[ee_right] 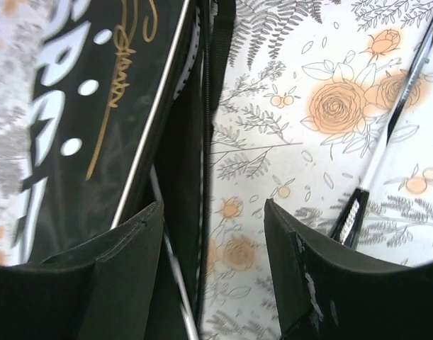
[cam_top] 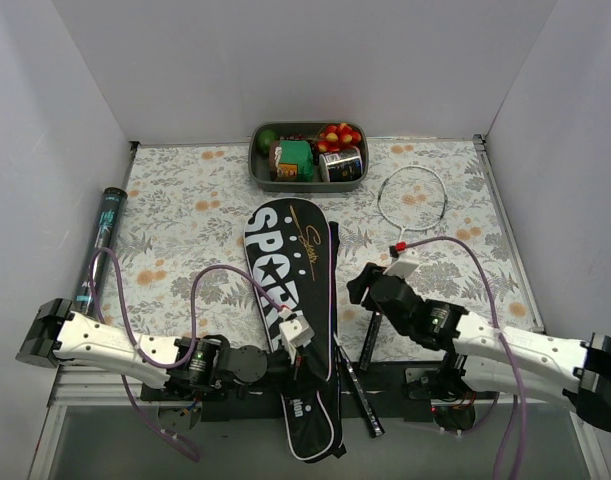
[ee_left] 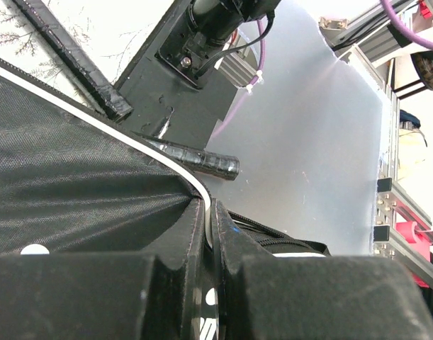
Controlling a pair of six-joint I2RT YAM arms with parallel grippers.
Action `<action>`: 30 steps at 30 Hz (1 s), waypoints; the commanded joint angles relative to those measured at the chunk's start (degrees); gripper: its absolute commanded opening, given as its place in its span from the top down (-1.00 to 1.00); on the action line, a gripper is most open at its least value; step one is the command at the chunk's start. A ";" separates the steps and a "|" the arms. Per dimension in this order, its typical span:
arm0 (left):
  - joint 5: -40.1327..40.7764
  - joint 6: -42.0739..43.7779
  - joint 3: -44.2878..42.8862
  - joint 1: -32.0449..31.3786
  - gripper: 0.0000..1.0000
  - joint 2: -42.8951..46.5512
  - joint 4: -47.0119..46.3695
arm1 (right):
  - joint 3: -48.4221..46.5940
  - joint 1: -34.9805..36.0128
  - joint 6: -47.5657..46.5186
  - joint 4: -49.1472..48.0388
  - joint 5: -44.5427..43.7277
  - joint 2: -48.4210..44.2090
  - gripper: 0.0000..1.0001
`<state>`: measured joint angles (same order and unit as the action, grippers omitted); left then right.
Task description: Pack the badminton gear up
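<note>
The long black cover (cam_top: pixel 285 262) lettered "SPORT" lies down the middle of the table. My left gripper (cam_top: pixel 299 348) is shut on the cover's white-piped edge (ee_left: pixel 199 190) near its narrow end. One racket has its pale head (cam_top: pixel 412 197) at the back right, clear of the cover, and its shaft (ee_right: pixel 392 134) runs under my right gripper. A second racket's black handle (cam_top: pixel 357 392) sticks out beside the cover; its thin shaft (ee_right: pixel 171 255) lies in the cover's open side. My right gripper (ee_right: pixel 212 212) hangs open over that open edge, holding nothing.
A grey rectangular tray (cam_top: pixel 254 163) of colourful toys stands at the back centre. A dark tube (cam_top: pixel 100 245) lies along the left wall. White walls close in three sides. The black base plate (cam_top: pixel 405 378) and the arm bases sit at the near edge.
</note>
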<state>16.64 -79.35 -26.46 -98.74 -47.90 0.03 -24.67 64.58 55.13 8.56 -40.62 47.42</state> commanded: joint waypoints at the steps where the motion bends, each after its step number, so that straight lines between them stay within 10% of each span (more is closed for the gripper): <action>1: -0.82 0.08 1.76 -0.23 1.00 1.40 -3.28 | -3.71 -6.56 -12.67 -11.54 14.40 10.48 -0.30; 22: -5.92 -2.21 3.61 -0.23 1.00 -1.32 -5.57 | -5.56 -12.28 -13.74 -16.56 24.27 25.44 -0.24; 30: -3.55 -2.47 4.31 -0.23 1.00 -1.58 -5.48 | 0.48 -9.57 -9.96 -5.84 32.09 11.96 -0.12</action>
<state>12.45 -81.87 -21.93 -98.76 -49.52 -3.46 -27.59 52.73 43.38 -2.63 -12.80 69.60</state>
